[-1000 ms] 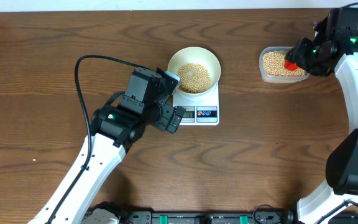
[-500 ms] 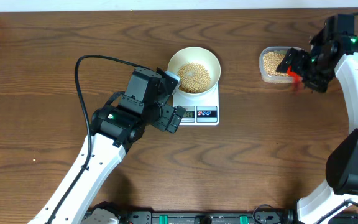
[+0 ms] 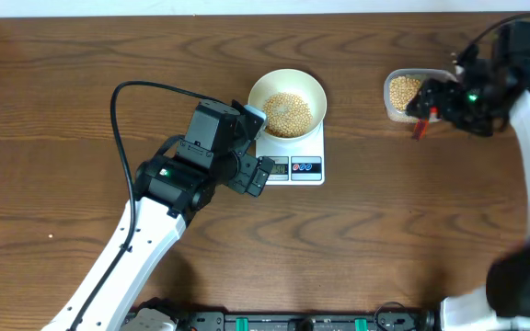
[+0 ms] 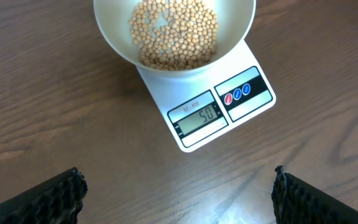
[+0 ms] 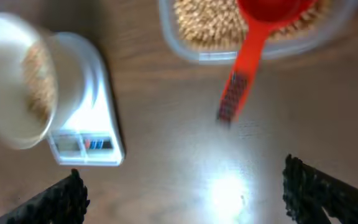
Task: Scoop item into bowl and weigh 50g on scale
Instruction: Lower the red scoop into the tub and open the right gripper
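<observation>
The white bowl point(image 3: 313, 92) stands on the white scale point(image 3: 306, 175) and holds tan beans point(image 3: 286, 112). In the left wrist view the bowl point(image 4: 114, 37) holds the beans point(image 4: 176, 34), and the scale point(image 4: 197, 134) shows 50 on its display. My left gripper point(image 3: 259, 147) is open and empty beside the scale's left side, fingers wide apart point(image 4: 179, 199). My right gripper point(image 3: 431, 101) is open and empty point(image 5: 191, 199) over the tub's front edge. A red scoop point(image 5: 244, 68) rests with its cup in the tub, handle over the rim; it also shows in the overhead view point(image 3: 420, 126).
A clear plastic tub point(image 3: 393, 108) of beans stands at the back right; it also shows in the right wrist view point(image 5: 197, 55). The left arm's black cable loops over the table to the left of the scale. Bare wood lies between scale and tub.
My right gripper has let go of the red scoop, which now lies with its cup in the tub. The right arm pulled back from the tub. The left arm has not moved.
</observation>
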